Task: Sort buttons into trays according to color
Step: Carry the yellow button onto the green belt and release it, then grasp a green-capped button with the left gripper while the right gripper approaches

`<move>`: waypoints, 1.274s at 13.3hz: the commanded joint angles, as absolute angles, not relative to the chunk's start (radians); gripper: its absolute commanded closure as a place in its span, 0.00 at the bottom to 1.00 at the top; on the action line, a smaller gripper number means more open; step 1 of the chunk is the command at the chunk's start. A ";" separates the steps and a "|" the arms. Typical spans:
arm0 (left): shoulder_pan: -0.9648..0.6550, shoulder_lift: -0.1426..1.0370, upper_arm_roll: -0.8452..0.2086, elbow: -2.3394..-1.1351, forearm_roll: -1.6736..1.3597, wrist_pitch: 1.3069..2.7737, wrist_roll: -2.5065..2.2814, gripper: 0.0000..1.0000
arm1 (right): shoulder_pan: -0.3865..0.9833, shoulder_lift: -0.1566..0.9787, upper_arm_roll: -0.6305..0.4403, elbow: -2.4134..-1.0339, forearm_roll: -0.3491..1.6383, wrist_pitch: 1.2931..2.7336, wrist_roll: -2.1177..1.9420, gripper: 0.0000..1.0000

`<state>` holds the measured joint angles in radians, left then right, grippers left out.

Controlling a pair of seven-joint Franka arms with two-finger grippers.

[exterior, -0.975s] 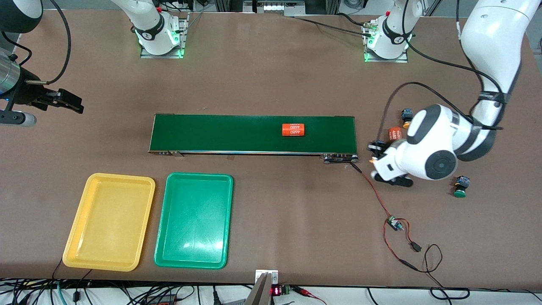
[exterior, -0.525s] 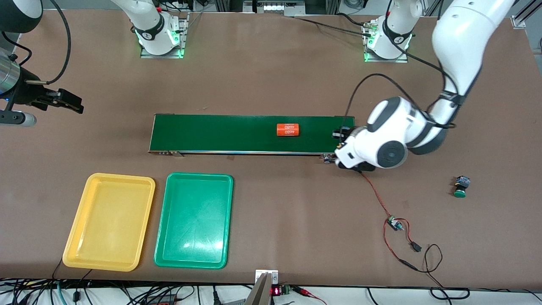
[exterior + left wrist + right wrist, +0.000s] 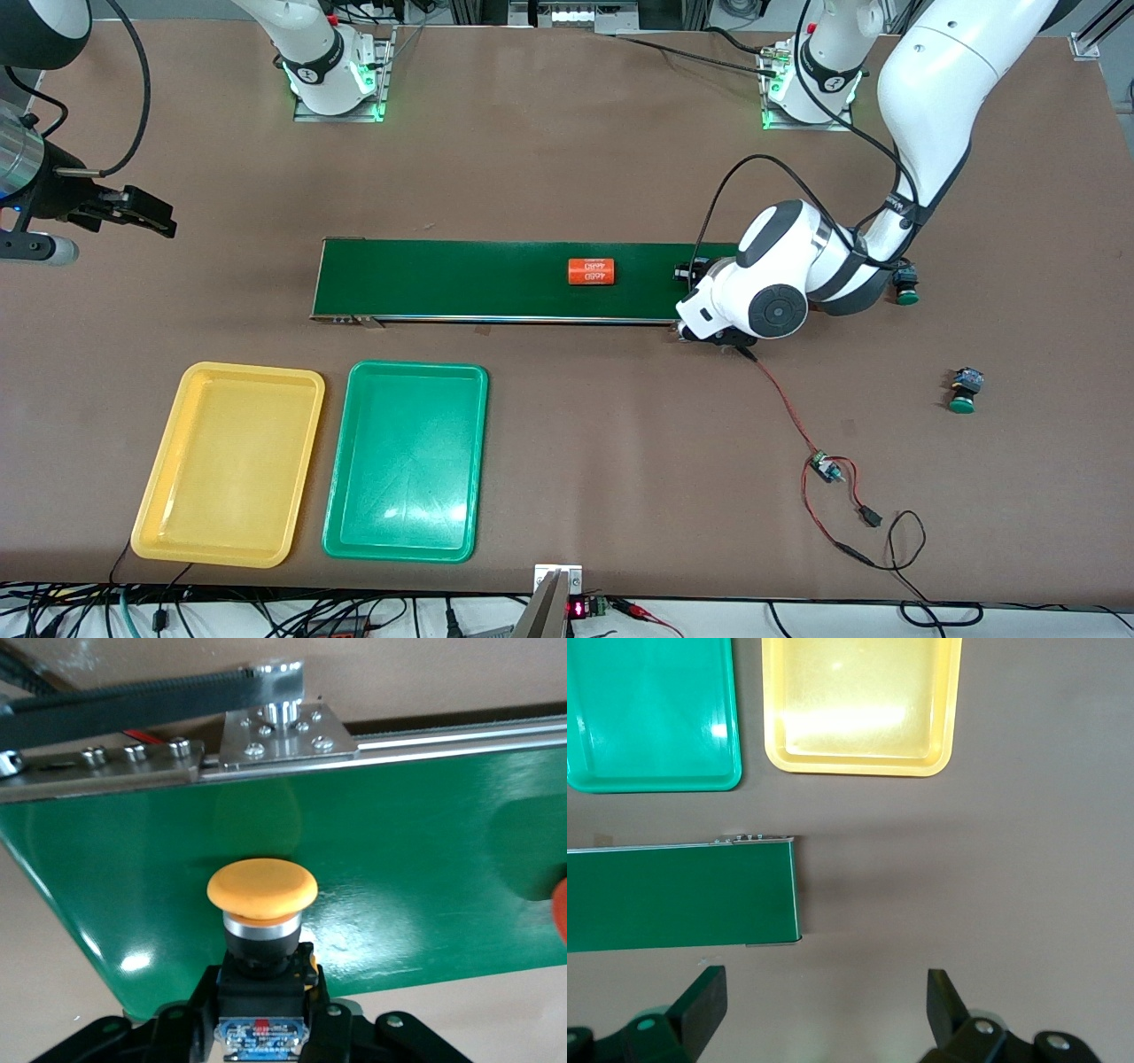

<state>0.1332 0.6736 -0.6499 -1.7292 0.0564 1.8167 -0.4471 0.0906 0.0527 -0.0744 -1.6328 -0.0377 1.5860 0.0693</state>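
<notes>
Your left gripper (image 3: pixel 262 1028) is clamped on a yellow-capped button (image 3: pixel 262 904), holding it over the conveyor belt (image 3: pixel 496 279) at the belt's end toward the left arm's end of the table. An orange cylinder (image 3: pixel 591 271) lies on the belt, well apart from that gripper, with bare belt between them.

Your right gripper (image 3: pixel 824 1010) waits with its fingers spread wide, over bare table near the table edge at the right arm's end.

Two green-capped buttons sit on the table toward the left arm's end: one (image 3: pixel 904 285) just beside the left arm's wrist, the other (image 3: pixel 965 391) nearer the front camera, open table around it.

The yellow tray (image 3: pixel 229 462) and green tray (image 3: pixel 407 461) sit side by side near the front edge, both with nothing in them. A red wire with a small board (image 3: pixel 824 465) runs from the belt end toward the front edge.
</notes>
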 commanded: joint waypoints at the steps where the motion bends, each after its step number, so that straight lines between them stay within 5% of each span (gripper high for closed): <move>1: 0.143 0.661 -0.649 -1.732 0.052 1.815 -0.451 0.00 | 0.100 0.078 -0.071 -1.615 -0.034 1.574 0.063 0.00; 10: 0.245 0.637 -0.627 -1.451 0.262 1.439 -0.439 0.00 | 0.097 0.083 -0.069 -1.615 -0.026 1.574 0.038 0.00; 17: 0.506 0.655 -0.612 -1.590 0.394 1.440 -0.377 0.00 | 0.113 0.086 -0.069 -1.615 -0.025 1.575 0.040 0.00</move>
